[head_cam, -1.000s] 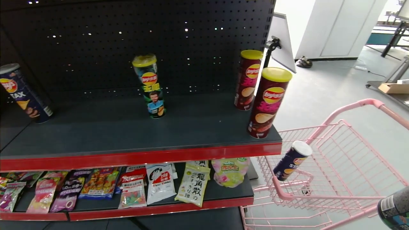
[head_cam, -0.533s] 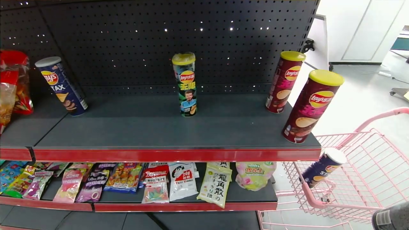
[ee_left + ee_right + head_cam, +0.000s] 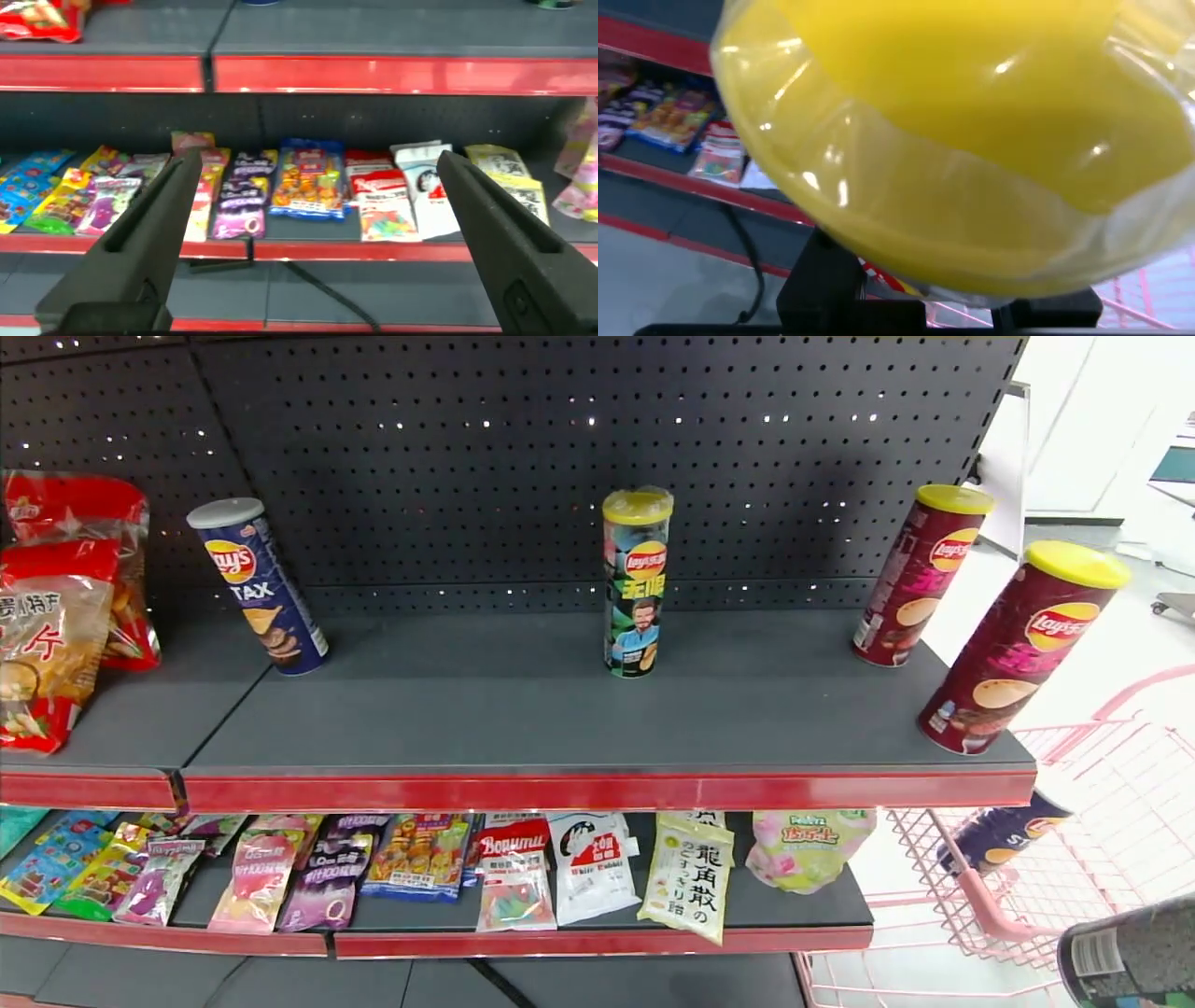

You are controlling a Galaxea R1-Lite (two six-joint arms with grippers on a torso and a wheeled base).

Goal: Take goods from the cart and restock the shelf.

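In the head view, the upper shelf [image 3: 560, 728] carries four upright chip cans. A blue can [image 3: 257, 586] stands toward its back left, a green can [image 3: 637, 583] at the back middle, one maroon can [image 3: 920, 574] at the back right corner, and a second maroon can [image 3: 1022, 649] at the front right corner, close to the edge. Red snack bags [image 3: 65, 607] lie on the section further left. The lower shelf [image 3: 597, 943] holds a row of flat snack packets [image 3: 513, 877] along its front edge. The pink cart [image 3: 990, 919] stands just beside the shelf's right end. In it is a navy can [image 3: 1004, 831], tilted against the wire wall (its top is partly hidden behind the upper shelf's red lip). The held can [image 3: 1125, 957] hangs at the cart's near side, off both shelves.

In the left wrist view, the left pincer [image 3: 318, 157] is spread wide with nothing between its fingers [image 3: 149, 233], and it faces the lower shelf's packets.

In the right wrist view, the right pincer [image 3: 924, 317] is clamped on the held can, whose yellow lid [image 3: 971, 121] sits right against the camera.
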